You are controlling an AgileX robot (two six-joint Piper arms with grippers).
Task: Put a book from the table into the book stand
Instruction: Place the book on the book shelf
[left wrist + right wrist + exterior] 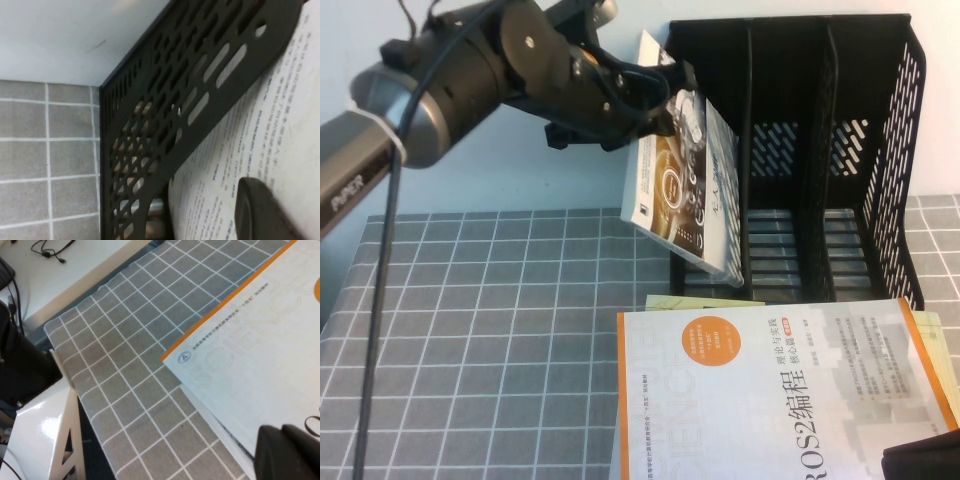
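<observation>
High view shows the left pincer [665, 112] holding the book [682, 190] by its top edge, closed tight on it. The book hangs tilted in the air, its low end going into the left slot of the book stand [840, 150]. It looks thick and stiff, so it is likely heavy and could swing or slip. A hold near the top edge seems good. I can see nothing else in the three slots. On the surface [500, 330] in front lies a ROS2 book [770, 400]. The right pincer [290, 452] waits low over that book; I cannot tell if it is open.
</observation>
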